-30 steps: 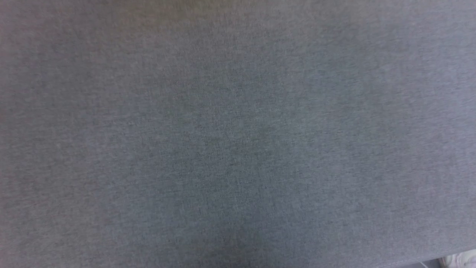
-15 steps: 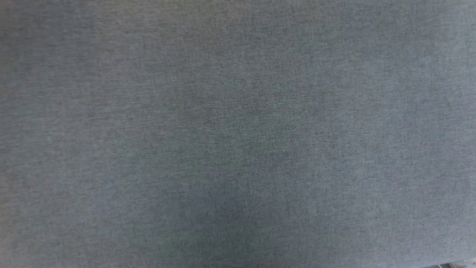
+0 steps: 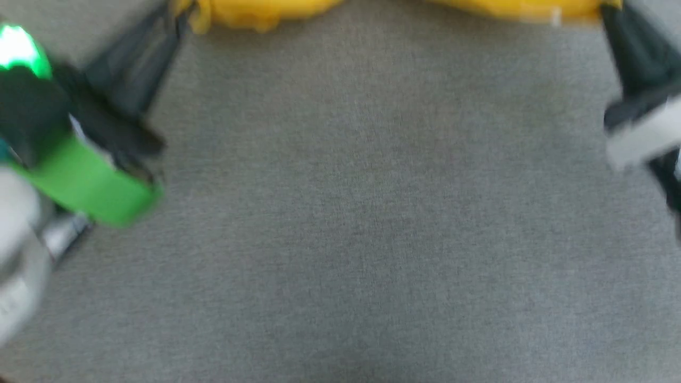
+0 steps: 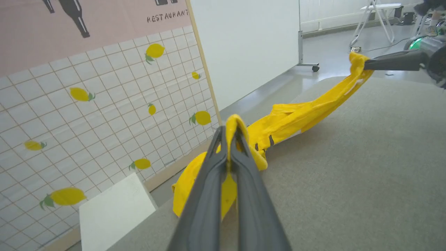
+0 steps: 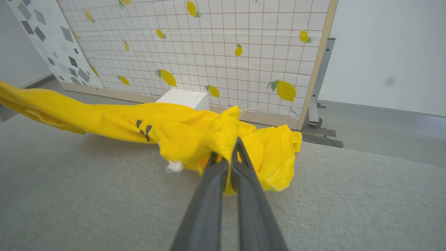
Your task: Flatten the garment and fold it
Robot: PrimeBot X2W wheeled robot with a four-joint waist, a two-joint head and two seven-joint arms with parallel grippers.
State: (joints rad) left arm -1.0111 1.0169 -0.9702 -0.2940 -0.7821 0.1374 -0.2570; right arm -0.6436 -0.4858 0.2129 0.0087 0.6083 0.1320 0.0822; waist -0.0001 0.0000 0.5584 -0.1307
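The garment (image 3: 266,10) is a bright yellow T-shirt, stretched in a rumpled band along the far edge of the grey cloth-covered table (image 3: 340,213). My left gripper (image 3: 178,13) is shut on its left end. In the left wrist view yellow cloth (image 4: 296,118) is pinched between the shut fingers of the left gripper (image 4: 230,136). My right gripper (image 3: 612,13) is shut on the other end, and the right wrist view shows the right gripper (image 5: 231,148) clamped on a bunched fold of the garment (image 5: 104,118). Black stripes show on the shirt. Part of it droops over the table top.
Beyond the table's far edge stands a tiled panel with lemon prints (image 5: 209,52) and a white box (image 5: 184,99) on the floor. A white board on wheels (image 4: 251,42) stands beside the panel. The head view is blurred.
The head view has shifted: earlier it held plain grey cloth, now both grippers and the yellow garment's edge appear along its top. The shirt has moved down with my grippers.
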